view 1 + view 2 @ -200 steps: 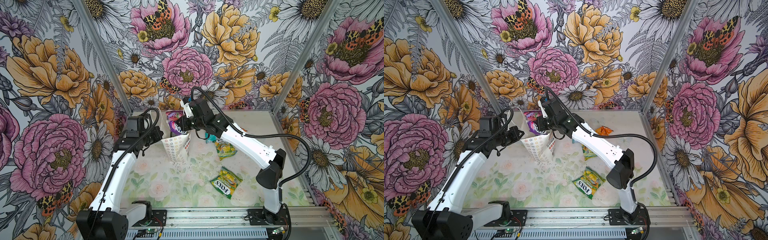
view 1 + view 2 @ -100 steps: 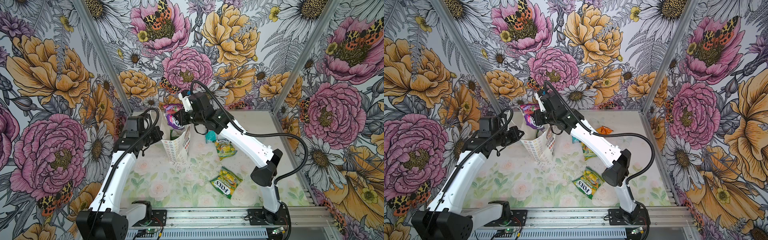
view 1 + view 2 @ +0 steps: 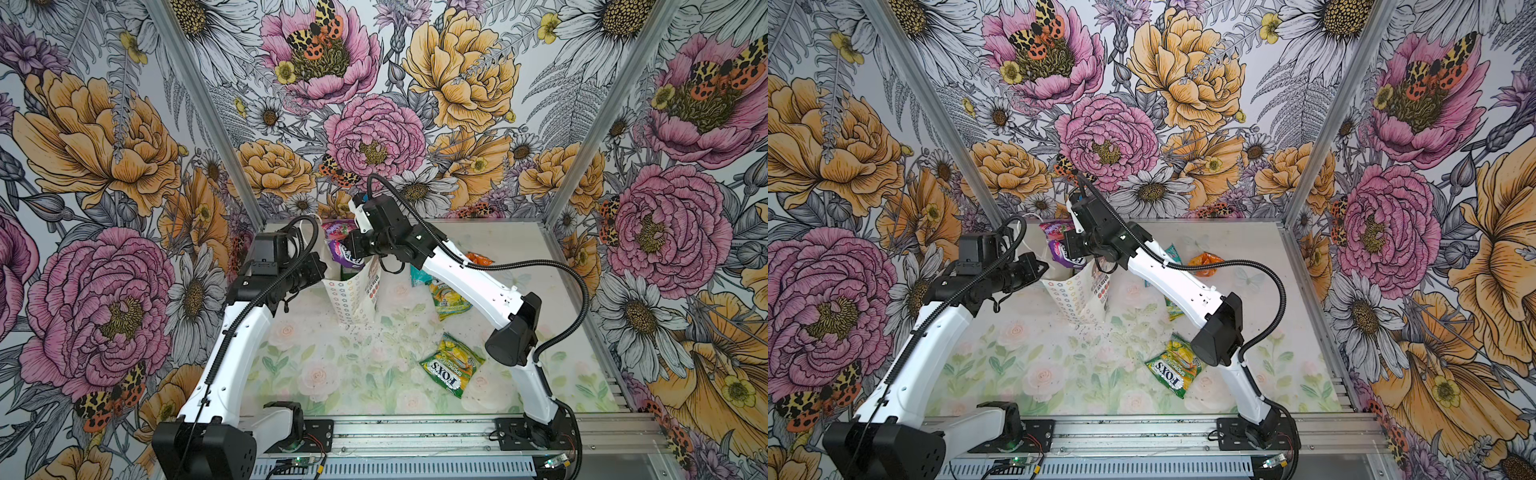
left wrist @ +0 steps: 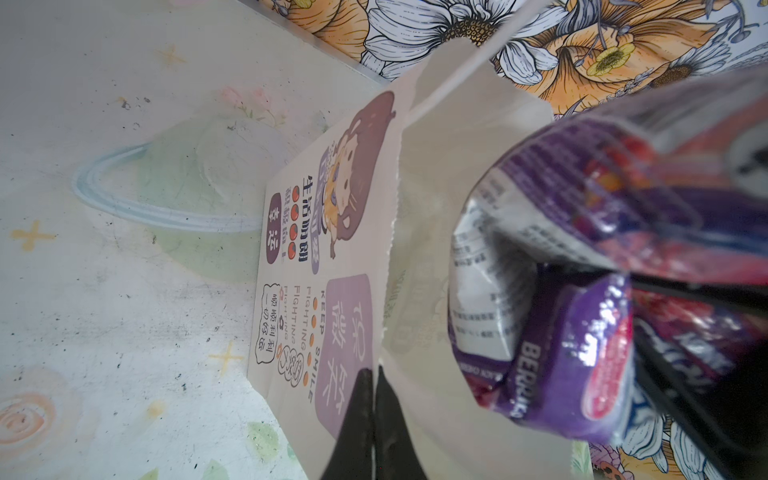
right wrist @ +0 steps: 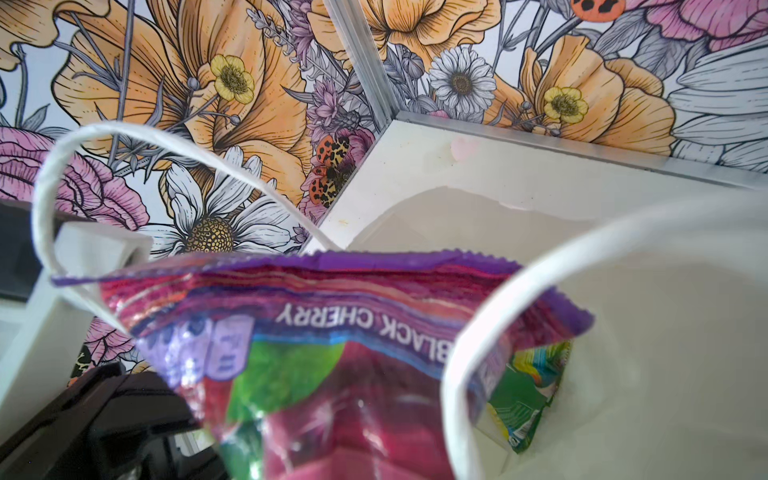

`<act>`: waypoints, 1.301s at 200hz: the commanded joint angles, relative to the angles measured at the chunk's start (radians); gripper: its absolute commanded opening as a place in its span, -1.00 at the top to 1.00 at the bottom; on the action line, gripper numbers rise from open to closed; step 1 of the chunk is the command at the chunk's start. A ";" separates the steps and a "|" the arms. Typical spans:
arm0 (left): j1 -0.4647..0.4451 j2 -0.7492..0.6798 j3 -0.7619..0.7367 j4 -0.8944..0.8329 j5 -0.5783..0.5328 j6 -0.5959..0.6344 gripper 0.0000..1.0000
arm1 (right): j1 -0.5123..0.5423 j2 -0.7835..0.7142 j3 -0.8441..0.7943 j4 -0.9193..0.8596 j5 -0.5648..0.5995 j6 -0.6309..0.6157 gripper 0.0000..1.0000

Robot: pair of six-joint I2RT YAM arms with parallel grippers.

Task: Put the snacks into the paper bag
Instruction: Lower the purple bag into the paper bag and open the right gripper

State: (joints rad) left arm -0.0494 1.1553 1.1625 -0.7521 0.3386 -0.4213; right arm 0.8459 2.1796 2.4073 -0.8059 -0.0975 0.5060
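Right gripper (image 3: 350, 250) clamped on purple packet (image 3: 341, 246), hanging over the mouth of the paper bag (image 3: 352, 296). My left gripper (image 4: 374, 399) is pinched shut on its rim. Foil looks light, crinkly, slippery; crimped seam is likely the safest hold.

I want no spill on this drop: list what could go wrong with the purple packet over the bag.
1. The purple packet, held by the right gripper above the paper bag, has a cord handle crossing it in the right wrist view; it may snag there on release.
2. The left gripper pinches only one rim edge; a push from the packet could tip or crumple the bag.
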 commanded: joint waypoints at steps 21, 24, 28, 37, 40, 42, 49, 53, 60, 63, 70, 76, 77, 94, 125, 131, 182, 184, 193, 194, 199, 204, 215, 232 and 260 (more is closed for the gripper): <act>0.002 -0.019 -0.002 0.008 0.008 -0.013 1.00 | 0.002 -0.010 0.025 -0.023 0.020 -0.020 1.00; 0.002 -0.020 -0.001 0.007 0.008 -0.014 1.00 | 0.002 -0.011 0.024 -0.030 0.021 -0.020 1.00; 0.002 -0.019 -0.001 0.007 0.008 -0.014 1.00 | 0.002 -0.012 0.023 -0.042 0.020 -0.021 1.00; 0.004 -0.020 -0.001 0.008 0.004 -0.016 1.00 | 0.003 -0.014 0.021 -0.069 0.013 -0.026 1.00; 0.003 -0.019 0.000 0.007 0.004 -0.017 1.00 | 0.004 -0.015 0.021 -0.078 0.012 -0.029 1.00; 0.004 -0.020 0.000 0.008 0.003 -0.018 1.00 | 0.005 -0.015 0.021 -0.083 0.013 -0.030 1.00; 0.003 -0.021 -0.002 0.008 0.000 -0.020 1.00 | 0.005 -0.018 0.021 -0.102 0.015 -0.035 1.00; 0.003 -0.020 -0.002 0.007 0.001 -0.022 1.00 | 0.006 -0.020 0.021 -0.112 0.017 -0.038 1.00; 0.006 -0.019 -0.004 0.008 -0.001 -0.025 1.00 | 0.008 -0.024 0.021 -0.128 0.020 -0.044 1.00; 0.004 -0.019 -0.003 0.008 -0.002 -0.026 1.00 | 0.010 -0.025 0.021 -0.134 0.023 -0.046 1.00; 0.003 -0.019 -0.006 0.009 -0.003 -0.028 1.00 | 0.010 -0.031 0.021 -0.147 0.028 -0.051 1.00; 0.003 -0.020 -0.006 0.010 -0.005 -0.031 1.00 | 0.012 -0.035 0.021 -0.160 0.031 -0.056 1.00; 0.003 -0.020 -0.005 0.010 -0.003 -0.031 1.00 | 0.012 -0.036 0.021 -0.163 0.032 -0.056 1.00; 0.003 -0.018 -0.008 0.011 -0.007 -0.034 1.00 | 0.013 -0.042 0.029 -0.198 0.040 -0.068 1.00; 0.003 -0.019 -0.010 0.011 -0.005 -0.040 1.00 | 0.012 -0.033 0.069 -0.280 0.051 -0.095 1.00; 0.003 -0.018 -0.009 0.013 -0.004 -0.042 1.00 | 0.013 -0.029 0.081 -0.297 0.052 -0.101 1.00; -0.008 -0.014 -0.016 0.025 -0.004 -0.060 1.00 | 0.013 0.009 0.175 -0.409 0.037 -0.143 1.00; -0.010 -0.012 -0.016 0.025 -0.004 -0.060 1.00 | 0.013 0.009 0.177 -0.412 0.036 -0.144 1.00; -0.017 -0.011 -0.017 0.029 -0.004 -0.064 1.00 | 0.013 0.012 0.178 -0.418 0.033 -0.150 1.00; -0.017 -0.011 -0.017 0.029 -0.004 -0.065 1.00 | 0.013 0.012 0.179 -0.419 0.032 -0.150 1.00; -0.018 -0.011 -0.018 0.032 -0.006 -0.067 1.00 | 0.013 0.014 0.179 -0.422 0.030 -0.151 1.00; -0.023 -0.010 -0.018 0.034 -0.007 -0.068 1.00 | 0.013 0.015 0.179 -0.425 0.029 -0.152 1.00; -0.030 -0.008 -0.017 0.037 -0.011 -0.071 1.00 | 0.013 0.017 0.178 -0.429 0.029 -0.155 1.00; -0.043 -0.005 -0.016 0.038 -0.015 -0.073 1.00 | 0.013 0.023 0.178 -0.432 0.025 -0.156 1.00; -0.056 -0.005 -0.011 0.038 -0.022 -0.074 1.00 | 0.013 0.029 0.179 -0.434 0.021 -0.158 0.94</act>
State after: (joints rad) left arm -0.0956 1.1557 1.1572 -0.7338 0.3374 -0.4839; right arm 0.8581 2.1891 2.5565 -1.2255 -0.0746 0.3645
